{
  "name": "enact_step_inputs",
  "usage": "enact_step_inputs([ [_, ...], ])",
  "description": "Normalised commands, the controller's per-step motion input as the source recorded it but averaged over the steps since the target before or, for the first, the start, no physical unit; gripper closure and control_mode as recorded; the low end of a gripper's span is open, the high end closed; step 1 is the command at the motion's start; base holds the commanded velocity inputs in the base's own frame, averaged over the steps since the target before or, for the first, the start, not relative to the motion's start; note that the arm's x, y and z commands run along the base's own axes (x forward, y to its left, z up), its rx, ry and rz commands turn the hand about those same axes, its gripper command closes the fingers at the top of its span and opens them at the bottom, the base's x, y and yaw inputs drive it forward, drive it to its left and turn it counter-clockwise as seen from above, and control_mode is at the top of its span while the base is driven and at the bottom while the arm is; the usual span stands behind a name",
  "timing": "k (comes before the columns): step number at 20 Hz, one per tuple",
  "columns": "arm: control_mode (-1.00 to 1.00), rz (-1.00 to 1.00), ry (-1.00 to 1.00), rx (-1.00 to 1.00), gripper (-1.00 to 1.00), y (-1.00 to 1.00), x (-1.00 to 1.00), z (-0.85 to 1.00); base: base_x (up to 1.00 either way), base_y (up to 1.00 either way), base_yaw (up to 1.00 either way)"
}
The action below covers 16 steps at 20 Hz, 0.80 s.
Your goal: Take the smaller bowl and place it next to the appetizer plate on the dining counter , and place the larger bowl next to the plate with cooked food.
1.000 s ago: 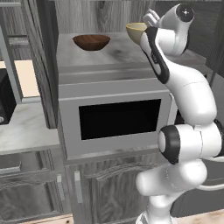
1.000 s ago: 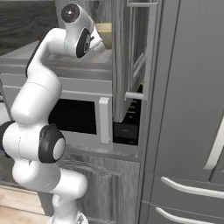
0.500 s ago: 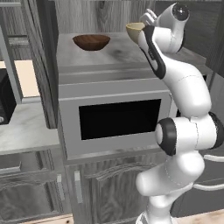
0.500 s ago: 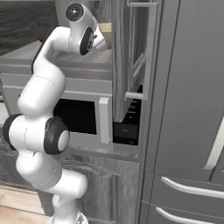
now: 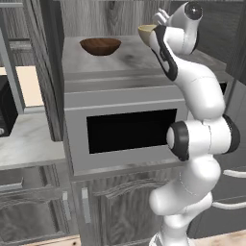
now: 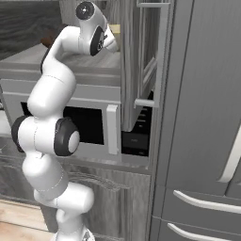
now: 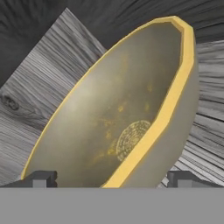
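The arm reaches up over the microwave (image 5: 125, 129), and the gripper (image 7: 111, 179) is at the tan bowl (image 7: 118, 113) on the microwave's top, toward its right rear corner. The brown bowl (image 5: 100, 46) sits well apart to the left on the same grey surface, untouched. From the hand view, the jaws stand fully spread with nothing clenched between them; one fingertip (image 7: 39, 178) lies on the inside of the bowl and the other outside, so the yellow rim passes between them.

The step in hand looks like the grasp of the larger bowl. To do it well, the hand should sink a little more so the fingers straddle the wall below the lip, not just the thin edge, then close squarely across the wall. How deep the tips already sit is hard to judge, since they are barely in frame. A glazed wall will likely slip under a shallow pinch, and a wide bowl held at one side will want to tip, so lift straight up and slowly, clear of the cabinet (image 6: 141, 61) just to the right, before swinging away.
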Motion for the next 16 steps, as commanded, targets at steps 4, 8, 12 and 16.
enact_step_inputs([
  [4,-1.0,0.0,0.0,0.0,-1.0,-0.03,0.28,0.0,0.0,0.0,0.0],
  [8,-1.0,0.0,0.03,0.0,1.0,-0.03,0.05,0.0,0.0,0.0,0.0],
  [12,-1.0,0.0,0.05,0.0,1.0,-0.03,0.0,0.0,0.0,0.0,0.0],
  [16,-1.0,0.0,0.07,0.0,1.0,-0.03,0.0,-0.01,0.0,0.0,0.0],
])
